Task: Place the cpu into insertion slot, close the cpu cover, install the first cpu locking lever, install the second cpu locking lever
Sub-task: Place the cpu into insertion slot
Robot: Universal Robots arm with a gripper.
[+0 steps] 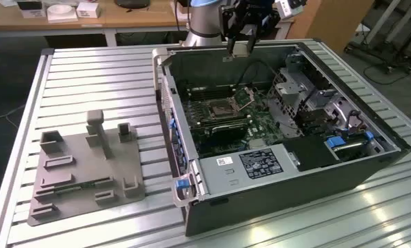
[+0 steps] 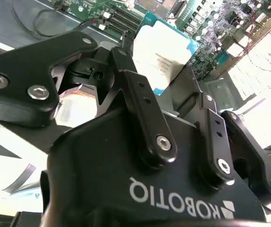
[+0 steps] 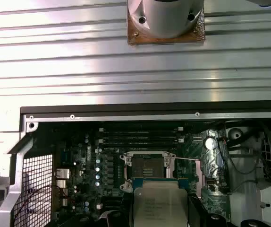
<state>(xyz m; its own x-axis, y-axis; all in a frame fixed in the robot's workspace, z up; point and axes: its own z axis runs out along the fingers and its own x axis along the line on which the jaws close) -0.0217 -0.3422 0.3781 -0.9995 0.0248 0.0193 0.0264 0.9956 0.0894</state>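
Cpu [image 1: 240, 50]: clamped by two opposite edges in the gripper [image 1: 240, 45], hanging in the air over the far rim of the open computer case [image 1: 343, 170], well apart from the board below.
Gripper: closed on the cpu, a finger on either side.
Insertion slot [image 3: 148, 169]: bare, dark centre showing inside its silvery rim; in the first wrist view it lies just beyond the chip's leading edge.
Cpu cover [image 1: 247, 97]: appears swung up beside the slot, leaving the opening free.
Step in hand: the first, by my reading; the chip is carried and not yet seated, and the levers are untouched.
What the placing calls for: likely the chip level, centred over the slot, its edges square to the rim, and a gentle descent onto the contacts.
Facing: the silvery printed face [image 2: 161, 52] is turned toward both wrist cameras, the underside toward the board.
Long axis: none to speak of, as the chip is near square; its edges look roughly parallel to the slot's rim.
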